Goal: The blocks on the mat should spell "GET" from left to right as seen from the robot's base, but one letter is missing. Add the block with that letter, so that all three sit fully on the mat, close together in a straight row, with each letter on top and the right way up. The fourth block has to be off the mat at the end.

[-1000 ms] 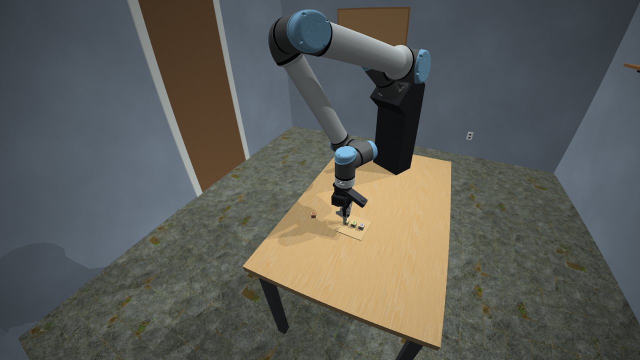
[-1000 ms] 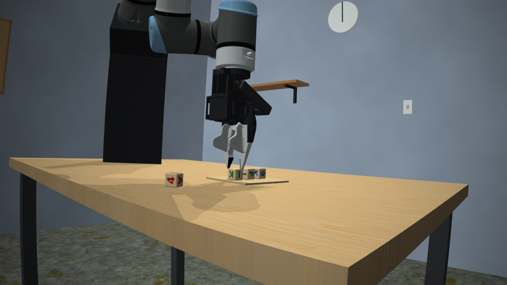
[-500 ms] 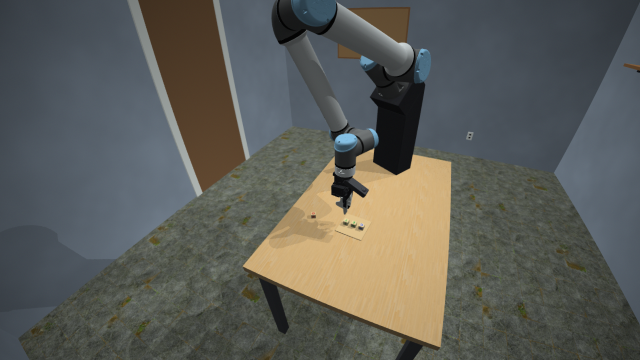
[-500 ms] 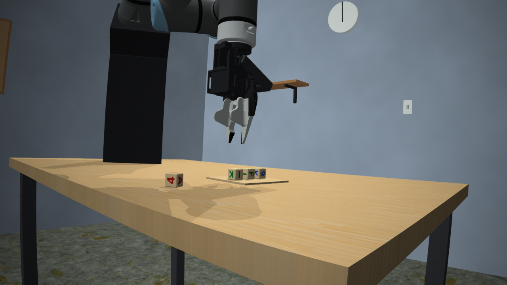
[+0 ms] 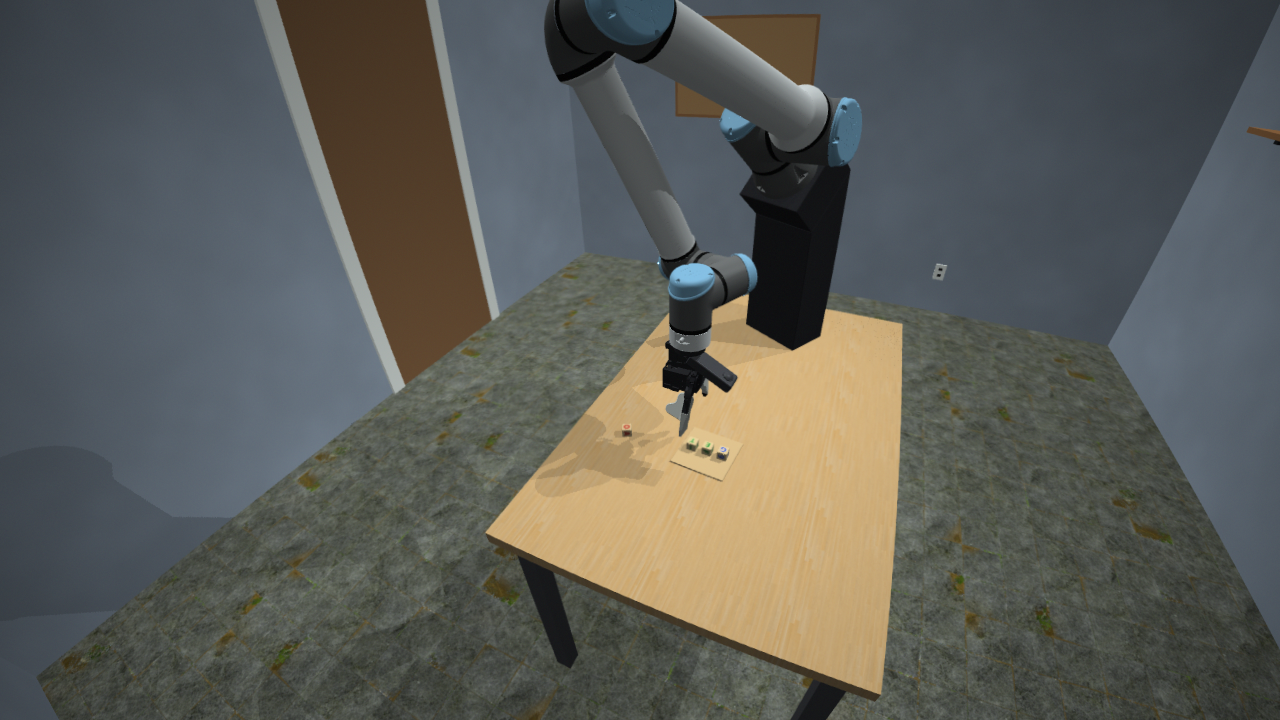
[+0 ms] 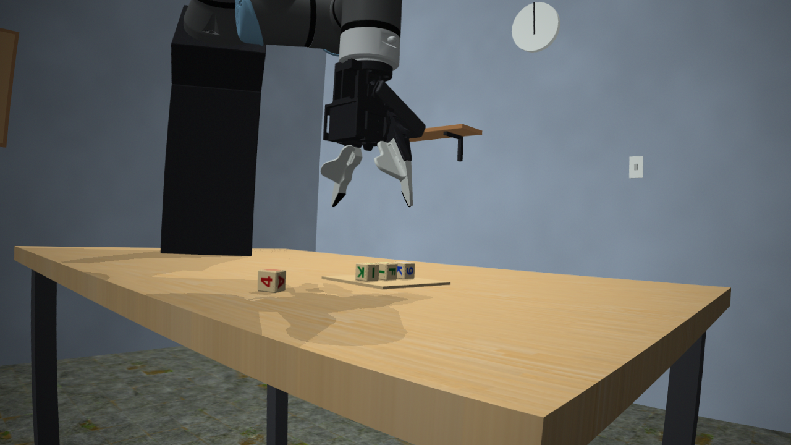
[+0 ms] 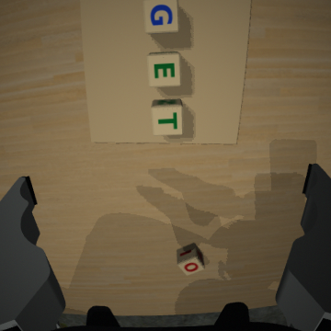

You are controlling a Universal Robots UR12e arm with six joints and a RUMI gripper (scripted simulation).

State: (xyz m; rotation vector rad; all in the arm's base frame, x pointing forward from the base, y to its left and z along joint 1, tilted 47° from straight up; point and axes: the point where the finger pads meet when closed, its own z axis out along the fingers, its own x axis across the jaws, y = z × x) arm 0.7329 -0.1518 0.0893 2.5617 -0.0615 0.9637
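Three letter blocks stand in a straight row on the tan mat (image 7: 115,92) (image 5: 702,470) (image 6: 420,284). In the wrist view their tops read G (image 7: 161,17), E (image 7: 164,70) and T (image 7: 167,120). The T block (image 5: 692,443) (image 6: 366,271) is at the row's end nearest the gripper; the E block (image 5: 707,448) (image 6: 389,270) and the G block (image 5: 722,453) (image 6: 408,269) follow. A fourth block with a red O on top (image 7: 190,261) (image 5: 627,430) (image 6: 270,280) lies on the bare table, off the mat. My gripper (image 5: 685,420) (image 6: 371,203) (image 7: 167,173) is wide open, empty, and hangs well above the table between the T block and the red block.
The wooden table (image 5: 760,555) (image 6: 497,343) carries only the mat and blocks. The robot's black pedestal (image 5: 796,259) (image 6: 210,165) stands at the table's far end. The arm's shadow falls around the red block.
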